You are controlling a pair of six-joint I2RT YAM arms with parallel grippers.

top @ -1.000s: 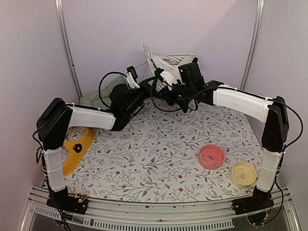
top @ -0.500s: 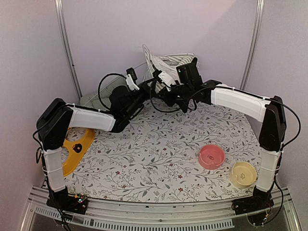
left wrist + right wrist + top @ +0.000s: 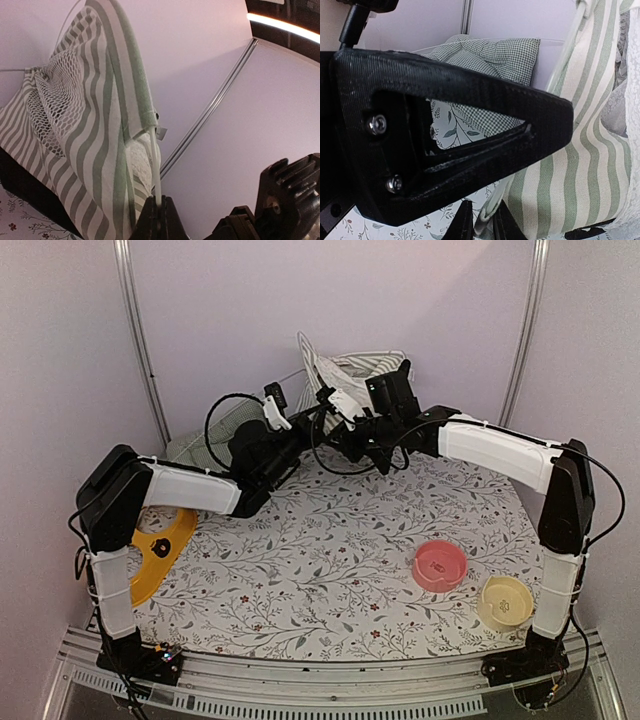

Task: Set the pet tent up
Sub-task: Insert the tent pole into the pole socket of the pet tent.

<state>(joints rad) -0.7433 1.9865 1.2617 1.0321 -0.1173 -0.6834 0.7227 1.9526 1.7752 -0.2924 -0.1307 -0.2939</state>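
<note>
At the far edge of the table (image 3: 330, 540), against the back wall: the pet tent (image 3: 350, 365), standing partly set up, its green-and-white striped fabric raised well off the table, with one corner standing up in a peak. Both arms reach across to it, and their wrists come close together just in front of the tent.

Left wrist view:
- The left gripper (image 3: 159, 212) is fully closed on a thin white pole (image 3: 156, 165).
- The pole runs up from the fingertips into a striped sleeve at the fabric's edge, where a small tag hangs.
- A white mesh panel (image 3: 62, 95) sits up and left of the sleeve, between striped bands.
- A black ridged part (image 3: 290, 195) is at lower right, near the pole but apart from it.

Right wrist view:
- The right gripper (image 3: 484, 222) is at the bottom edge, its jaws a narrow gap apart with something pale between the tips.
- I cannot tell what that pale thing is, or whether it is pinched or only lying there.
- Striped fabric lies just right of the fingertips and fills that side.
- A black finger-shaped part (image 3: 470, 100), with a triangular cut-out and two screws, crosses the left and middle of the view.
- Behind it, a green checked cushion (image 3: 490, 55) lies by the back wall.

Overhead view:
- The cushion is left of the tent, mostly hidden by the left arm.
- A pink bowl (image 3: 440, 565) and a yellow bowl (image 3: 505, 602) stand just beside each other at near right, well apart from the tent.
- A yellow flat piece (image 3: 160, 545) lies at the left edge, partly under the left arm.
</note>
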